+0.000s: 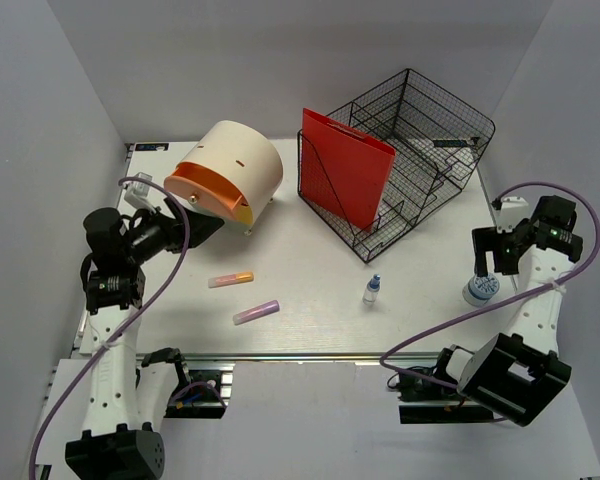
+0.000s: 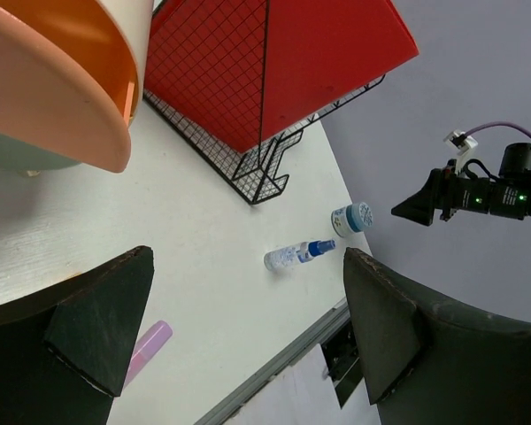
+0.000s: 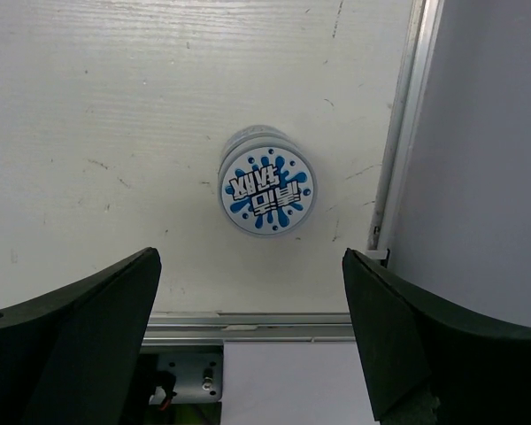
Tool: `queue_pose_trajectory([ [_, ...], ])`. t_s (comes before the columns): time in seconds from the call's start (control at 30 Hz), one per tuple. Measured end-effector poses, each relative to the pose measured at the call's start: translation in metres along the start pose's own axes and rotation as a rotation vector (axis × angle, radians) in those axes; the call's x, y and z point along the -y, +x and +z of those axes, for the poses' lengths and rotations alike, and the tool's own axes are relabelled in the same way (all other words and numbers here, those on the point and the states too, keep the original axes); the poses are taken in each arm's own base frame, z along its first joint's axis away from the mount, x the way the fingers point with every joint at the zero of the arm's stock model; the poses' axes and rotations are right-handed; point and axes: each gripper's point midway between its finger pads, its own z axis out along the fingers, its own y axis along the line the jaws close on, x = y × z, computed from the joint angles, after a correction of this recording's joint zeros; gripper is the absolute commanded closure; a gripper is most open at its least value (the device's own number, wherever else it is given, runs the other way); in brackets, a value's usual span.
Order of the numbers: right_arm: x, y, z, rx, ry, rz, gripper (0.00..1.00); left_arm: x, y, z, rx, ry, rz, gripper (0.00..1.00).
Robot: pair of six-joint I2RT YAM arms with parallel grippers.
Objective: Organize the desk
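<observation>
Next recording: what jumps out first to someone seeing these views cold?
The red folder standing in the black wire rack at the desk's far right draws the eye first. Next comes the cream and orange tub lying on its side at far left. Near the right edge, a small jar with a blue splash lid sits beneath the open right gripper.

**Legible markings: one printed lid only**

The round lid of the small jar (image 3: pixel 266 192), standing on the desk (image 3: pixel 115 106), carries white lettering on a blue splash graphic. It appears to be Korean script in two lines and cannot be transcribed reliably. The small spray bottle (image 1: pixel 371 290) bears a label too small to read.
</observation>
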Motion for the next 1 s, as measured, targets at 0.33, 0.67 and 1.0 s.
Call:
queue_pose_trajectory([
  [0.33, -0.004, 0.028, 0.046, -0.052, -0.055, 0.07, 0.11, -0.009, 0.002, 0.002, -0.02, -0.041, -0.027, 0.02],
  [0.67, 0.006, 0.036, 0.075, -0.037, -0.01, 0.071, 0.11, -0.017, 0.007, 0.003, -0.036, -0.074, -0.046, 0.02],
  [1.0, 0.003, 0.054, 0.103, -0.075, -0.024, 0.073, 0.14, -0.024, 0.011, 0.003, -0.051, -0.101, -0.069, 0.02],
])
